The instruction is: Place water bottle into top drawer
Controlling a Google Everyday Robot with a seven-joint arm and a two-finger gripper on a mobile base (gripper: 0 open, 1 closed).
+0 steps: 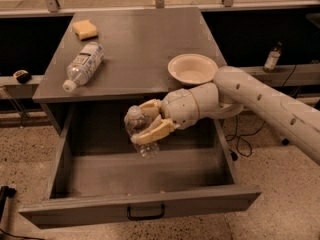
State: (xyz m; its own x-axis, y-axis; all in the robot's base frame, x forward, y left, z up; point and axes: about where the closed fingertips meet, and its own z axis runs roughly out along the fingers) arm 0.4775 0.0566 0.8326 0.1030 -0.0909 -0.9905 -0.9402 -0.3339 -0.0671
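Grey metal fills the bottom of my view: the wide shallow top drawer [200, 201] stands pulled out, its front panel nearest me with a black handle [145, 213] at the middle. Its left front corner runs close to the picture's lower edge. Behind the panel the drawer's floor shows broad and flat between the side walls, with room left, right and in front of the load.

Over the back half of that floor hangs the cream two-finger gripper [145, 123], coming in from the right on a thick pale arm [260, 99] that is cut off at the right edge. Its tan fingers [152, 132] are closed around the small clear ribbed water bottle [133, 120], one above and one below it, and the bottle is tilted. The fingers cover its middle, so I cannot make out its label band or cap, nor whether its lower end touches the drawer floor.

Farther back, the grey table top [145, 49] overhangs the drawer's rear. On it sit a cream bowl [192, 68] near the right edge, a fatter clear bottle with a white-blue label [82, 65] lying on its side at the left, and a yellow sponge [84, 29] at the far left corner.
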